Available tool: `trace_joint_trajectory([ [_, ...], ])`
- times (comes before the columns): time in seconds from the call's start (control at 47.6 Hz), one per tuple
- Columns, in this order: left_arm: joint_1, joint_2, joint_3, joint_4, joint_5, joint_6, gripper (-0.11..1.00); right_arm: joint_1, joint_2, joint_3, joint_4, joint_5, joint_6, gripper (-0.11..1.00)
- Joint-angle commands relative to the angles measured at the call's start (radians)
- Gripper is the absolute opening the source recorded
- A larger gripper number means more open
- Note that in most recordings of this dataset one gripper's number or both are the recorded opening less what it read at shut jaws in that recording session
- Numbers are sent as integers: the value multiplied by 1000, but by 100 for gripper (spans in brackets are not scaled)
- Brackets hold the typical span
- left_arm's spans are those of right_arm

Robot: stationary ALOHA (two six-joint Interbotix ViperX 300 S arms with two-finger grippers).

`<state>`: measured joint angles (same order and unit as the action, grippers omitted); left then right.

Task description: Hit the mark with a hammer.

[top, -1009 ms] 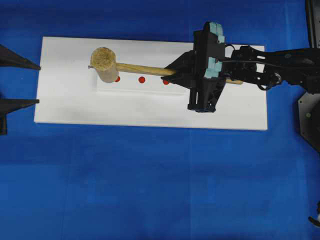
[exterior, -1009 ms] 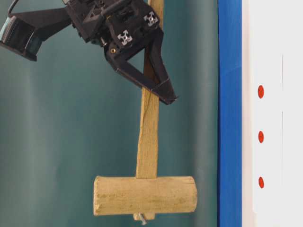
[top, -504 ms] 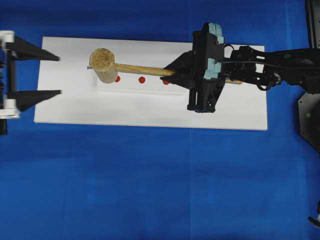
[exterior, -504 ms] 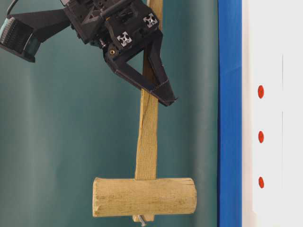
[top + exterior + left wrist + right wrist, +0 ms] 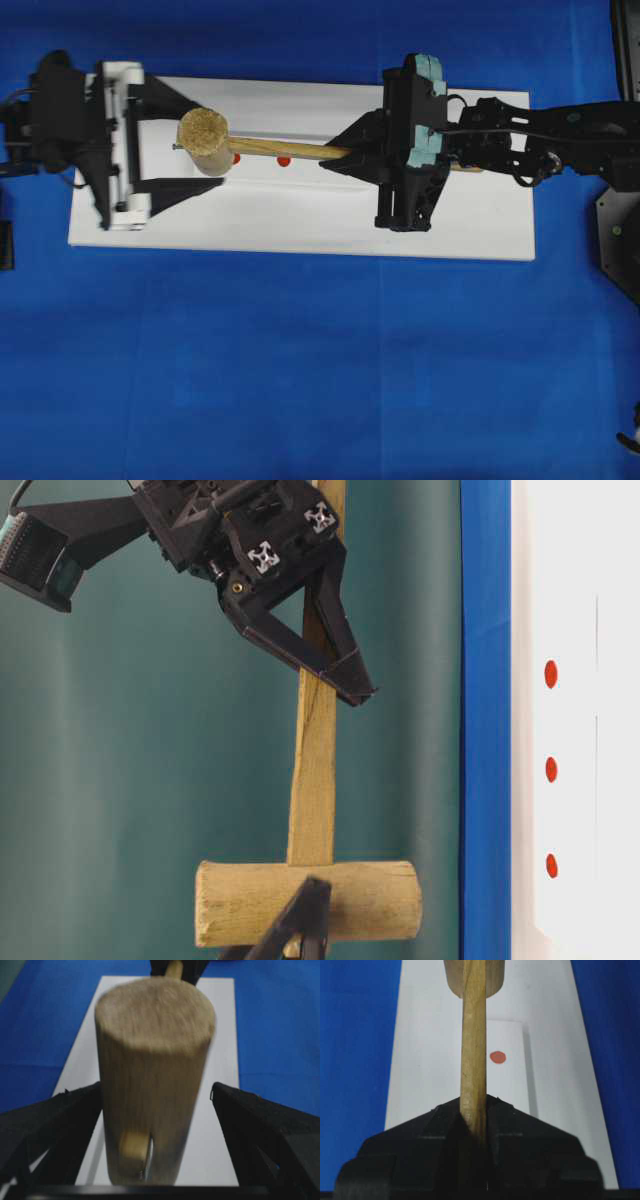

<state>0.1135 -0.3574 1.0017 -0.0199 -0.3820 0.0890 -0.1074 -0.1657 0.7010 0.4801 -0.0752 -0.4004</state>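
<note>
Our right fingers (image 5: 335,160) are clamped on the hammer (image 5: 205,140), pinching its flat handle partway along; in the right wrist view the handle runs from the fingers straight toward twelve o'clock, with the head at the top edge. Our left fingers (image 5: 185,140) stand wide apart, one on each side of the hammer head, not touching it as far as we can tell; the left wrist view shows a gap of white board at each flank of the blurred head.

Overhead, the head hangs at nine o'clock from the right fingers, over the white board (image 5: 300,225), above the leftmost red mark (image 5: 236,158). A second red mark (image 5: 284,160) shows at three o'clock from it, just below the handle. The board sits on the blue surface (image 5: 320,360); open blue lies wide toward six o'clock, and bare board remains between the head and the board's near long edge.

A second ago the left fingers only poked in at the picture's left edge, clear of the board; now they bracket the head. The right fingers and hammer have hardly shifted.
</note>
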Motion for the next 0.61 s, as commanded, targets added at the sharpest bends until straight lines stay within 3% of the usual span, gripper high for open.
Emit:
trace_joint_trajectory([
  [0.0, 3, 20, -48, 2, -8, 2, 93, 0, -15, -34, 0, -12, 0, 1],
  [0.399, 3, 29, -55, 2, 11, 0, 89, 3, -15, -34, -2, -14, 0, 1],
  [0.483, 2, 32, -57, 2, 11, 0, 76, 5, -15, -34, -2, -12, 0, 1],
  [0.588, 2, 32, -58, 2, 26, 0, 47, 5, -15, -34, -2, -9, 0, 1],
])
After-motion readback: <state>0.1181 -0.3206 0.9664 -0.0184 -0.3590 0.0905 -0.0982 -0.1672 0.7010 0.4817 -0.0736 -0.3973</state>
